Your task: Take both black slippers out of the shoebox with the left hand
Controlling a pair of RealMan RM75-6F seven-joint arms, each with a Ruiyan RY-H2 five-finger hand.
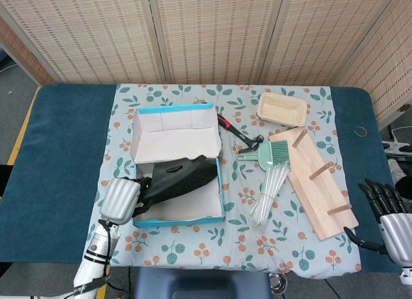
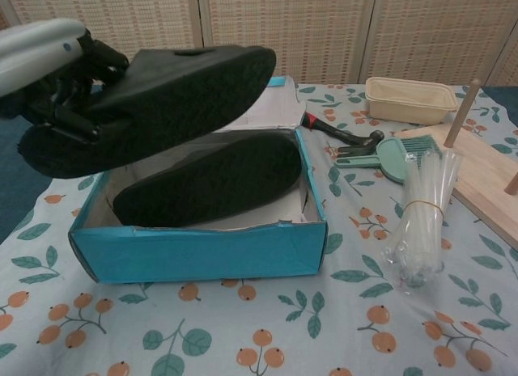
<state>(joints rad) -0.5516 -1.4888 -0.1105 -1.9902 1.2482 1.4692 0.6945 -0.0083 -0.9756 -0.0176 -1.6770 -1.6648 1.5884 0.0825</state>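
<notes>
My left hand point(image 2: 57, 65) grips one black slipper point(image 2: 154, 93) and holds it in the air above the left end of the blue shoebox point(image 2: 202, 251), sole toward the chest camera. In the head view the left hand point(image 1: 122, 199) is at the shoebox's point(image 1: 219, 183) left wall, with the lifted slipper point(image 1: 180, 177) over the box. A second black slipper point(image 2: 214, 178) lies sole-up inside the box. My right hand point(image 1: 386, 212) rests off the table's right edge, fingers apart, holding nothing.
Right of the box lie a hammer point(image 1: 241, 137), a green brush point(image 1: 270, 154) and a bundle of clear straws point(image 1: 267, 193). A beige tray point(image 1: 282, 109) and a wooden peg board point(image 1: 315, 180) sit further right. The box lid point(image 1: 174, 122) stands upright behind.
</notes>
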